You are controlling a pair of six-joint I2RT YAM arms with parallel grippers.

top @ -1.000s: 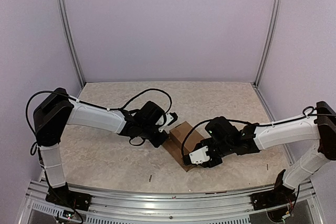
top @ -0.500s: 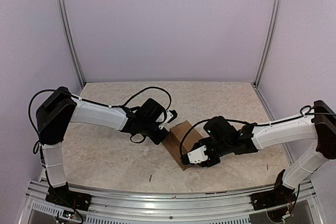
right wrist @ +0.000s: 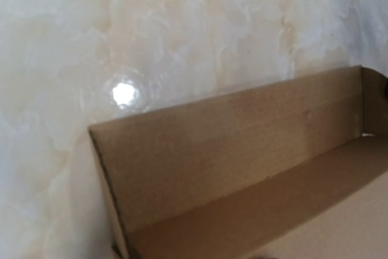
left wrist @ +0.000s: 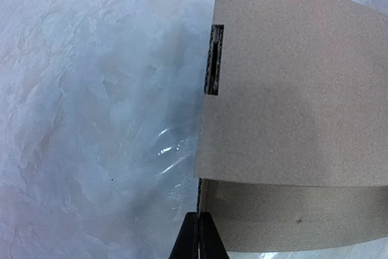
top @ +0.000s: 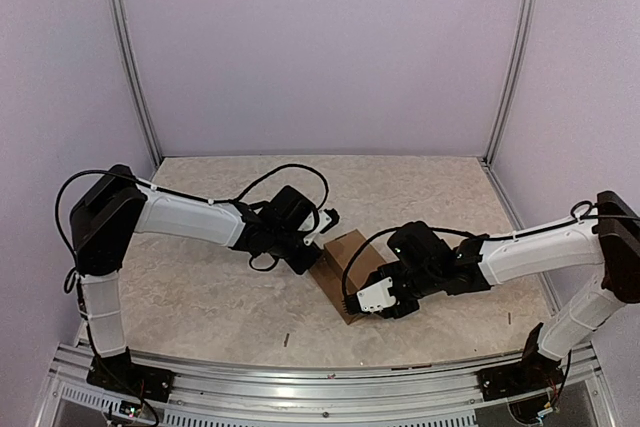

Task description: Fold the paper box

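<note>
I see box (top: 342, 257) at middle of table (top: 200, 297), between both grippers. Left gripper (left wrist: 199, 238) pinched together at box's left edge. Right gripper (top: 372, 297) over box's near-right corner, jaw state unclear.

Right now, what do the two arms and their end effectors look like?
The left arm and right arm have white link shells, black joint housings and loose black cables looping alongside. The left end effector is mostly black; the right end effector carries a white block.
</note>
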